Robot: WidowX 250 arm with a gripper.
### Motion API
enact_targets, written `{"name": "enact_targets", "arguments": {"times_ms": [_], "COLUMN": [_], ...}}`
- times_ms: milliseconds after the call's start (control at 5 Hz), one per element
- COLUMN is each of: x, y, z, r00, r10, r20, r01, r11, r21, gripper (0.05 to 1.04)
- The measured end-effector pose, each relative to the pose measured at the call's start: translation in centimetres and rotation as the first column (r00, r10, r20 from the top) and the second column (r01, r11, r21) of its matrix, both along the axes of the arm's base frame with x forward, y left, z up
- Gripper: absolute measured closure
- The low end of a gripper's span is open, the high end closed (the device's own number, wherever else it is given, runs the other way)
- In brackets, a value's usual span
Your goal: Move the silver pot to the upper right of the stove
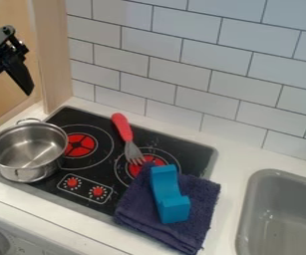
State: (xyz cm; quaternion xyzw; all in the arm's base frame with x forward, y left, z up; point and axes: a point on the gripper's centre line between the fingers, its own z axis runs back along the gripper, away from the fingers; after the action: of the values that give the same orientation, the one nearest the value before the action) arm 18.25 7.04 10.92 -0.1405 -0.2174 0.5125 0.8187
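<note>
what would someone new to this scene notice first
Probably the shiny silver pot on the left side of the black stove. Next, the bright blue block lying on a dark folded towel at the stove's right front, and the red-handled fork reaching over the right burner.

We see white brick-shaped tiles point(185, 60) with dark grout, a pale wooden panel point(54, 55), and a white counter point(231, 164).

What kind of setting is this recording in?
Likely a toy kitchen set up for a robot: a black flat stove with printed-looking red burners, a grey rectangular sink basin beside it, and a white brick-pattern tiled wall behind.
</note>
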Motion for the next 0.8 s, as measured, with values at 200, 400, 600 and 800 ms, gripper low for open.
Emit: {"name": "enact_targets", "arguments": {"times_ms": [200,400,600,800], "x": [-0.2,-0.3,0.9,2.8], "y": [-0.1,-1.3,-0.5,-0.6], "z": [-0.4,-2.4,-1.8,-1.2], "r00": [1.0,0.99,0.982,0.973], "r10": [0.001,-0.041,-0.056,-0.121], "r20": [-0.015,-0.139,-0.178,-0.195], "r01": [-0.001,0.036,0.052,0.116], "r11": [1.0,0.999,0.998,0.993], "r21": [-0.005,-0.036,-0.027,-0.036], "gripper": [0.085,0.085,0.085,0.085]}}
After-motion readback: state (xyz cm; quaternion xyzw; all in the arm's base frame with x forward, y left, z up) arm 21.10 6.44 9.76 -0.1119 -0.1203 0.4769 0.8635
